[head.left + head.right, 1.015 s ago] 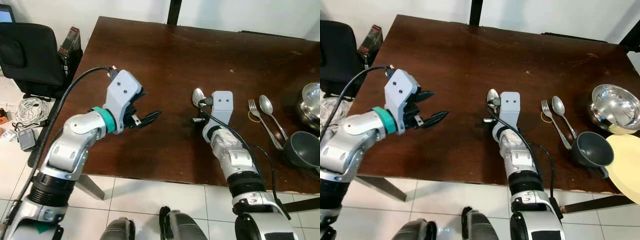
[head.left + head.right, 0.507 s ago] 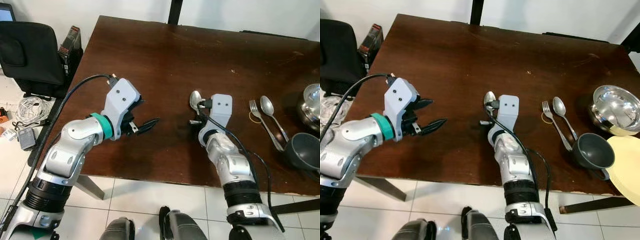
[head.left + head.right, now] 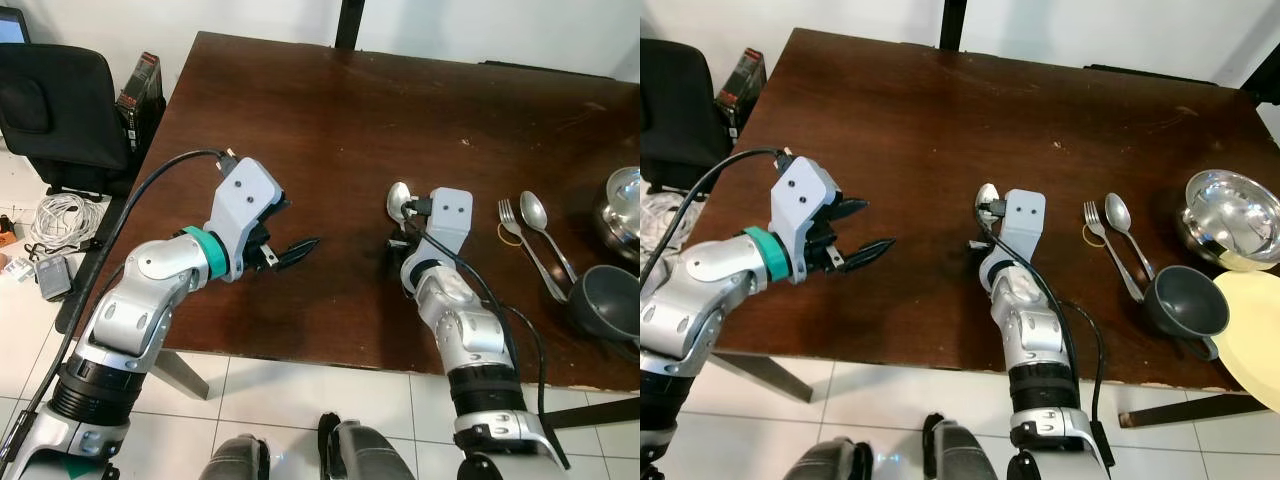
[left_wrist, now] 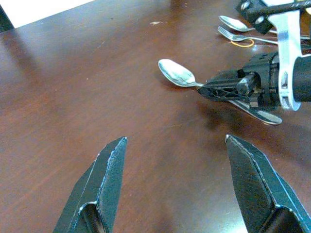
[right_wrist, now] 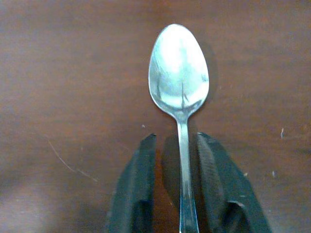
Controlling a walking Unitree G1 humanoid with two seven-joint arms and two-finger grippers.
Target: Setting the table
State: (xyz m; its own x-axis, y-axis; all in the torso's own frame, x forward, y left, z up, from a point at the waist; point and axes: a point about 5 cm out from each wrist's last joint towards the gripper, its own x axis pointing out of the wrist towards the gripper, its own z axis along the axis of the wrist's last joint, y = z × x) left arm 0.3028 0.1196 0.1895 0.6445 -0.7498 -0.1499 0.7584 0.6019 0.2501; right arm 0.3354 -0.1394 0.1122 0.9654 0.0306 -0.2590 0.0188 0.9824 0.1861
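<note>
A silver spoon (image 3: 398, 197) lies at the middle of the dark wooden table (image 3: 330, 120), its bowl pointing to the far side. My right gripper (image 3: 403, 229) is low over it. In the right wrist view its two black fingers (image 5: 143, 170) stand close on either side of the spoon's handle (image 5: 182, 160), still a little open. My left gripper (image 3: 298, 226) hovers above the table to the left of the spoon, open with nothing between its fingers (image 4: 109, 165). From the left wrist view the spoon (image 4: 176, 73) and the right gripper (image 4: 209, 90) lie ahead to the right.
To the right lie a fork (image 3: 522, 240) and a second spoon (image 3: 537, 217), with a small yellow band (image 3: 508, 233) beside them. A dark grey mug (image 3: 607, 300), a steel bowl (image 3: 1230, 215) and a yellow plate (image 3: 1252, 335) stand at the right edge. A black chair (image 3: 60, 105) stands on the left.
My right gripper has slid a little to the right along the table, and the spoon has gone with it. The left gripper has barely moved.
</note>
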